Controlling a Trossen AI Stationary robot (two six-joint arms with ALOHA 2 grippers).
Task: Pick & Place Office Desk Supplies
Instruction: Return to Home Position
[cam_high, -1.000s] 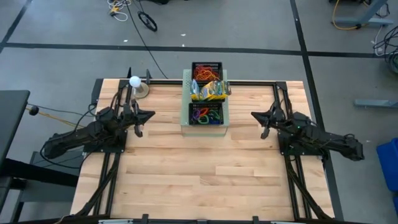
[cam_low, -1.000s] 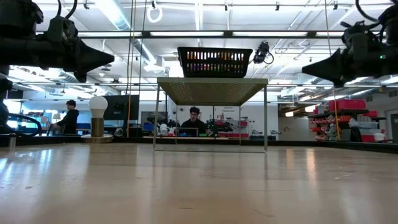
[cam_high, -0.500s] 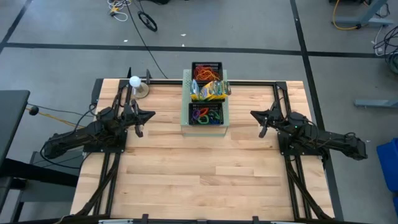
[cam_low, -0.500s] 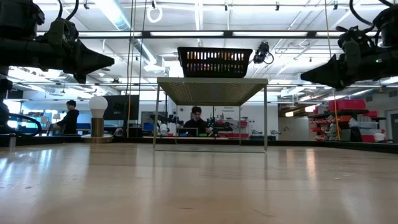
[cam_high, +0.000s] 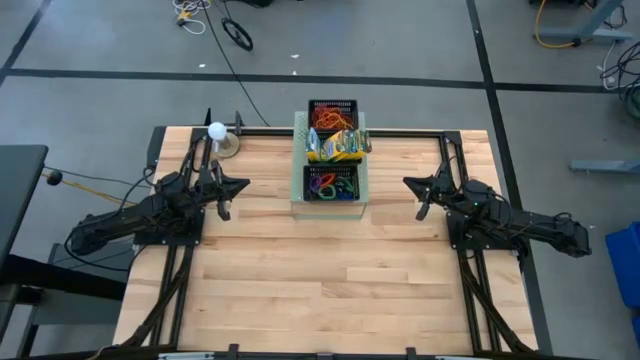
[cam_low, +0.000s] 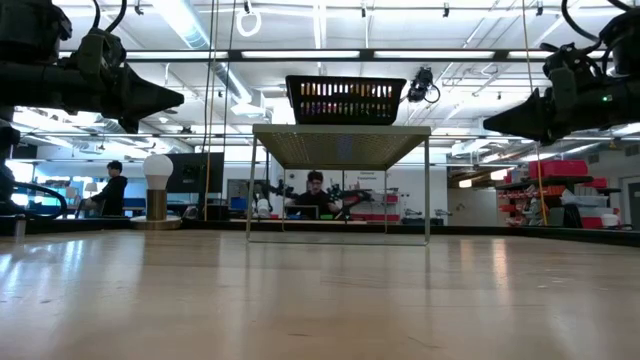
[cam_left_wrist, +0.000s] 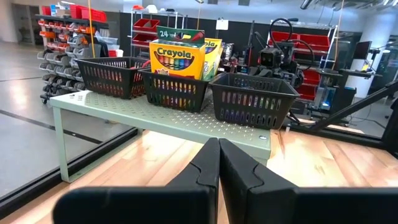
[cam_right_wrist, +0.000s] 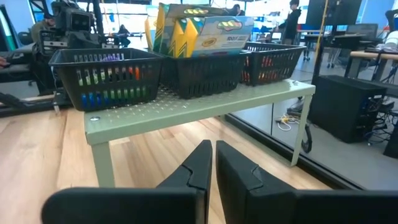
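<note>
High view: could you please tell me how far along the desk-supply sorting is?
Done: the crayon boxes stand in the middle bin on the shelf, and rubber bands lie in the two outer bins. In hand: nothing; the left hand and right hand are shut and empty, raised either side of the shelf. Left: I see no supplies on the table, so probably only parking the arms.

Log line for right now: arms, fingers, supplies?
left gripper raised left of shelf, fingers shut | right gripper raised right of shelf, fingers shut | crayon boxes in middle tray
</note>
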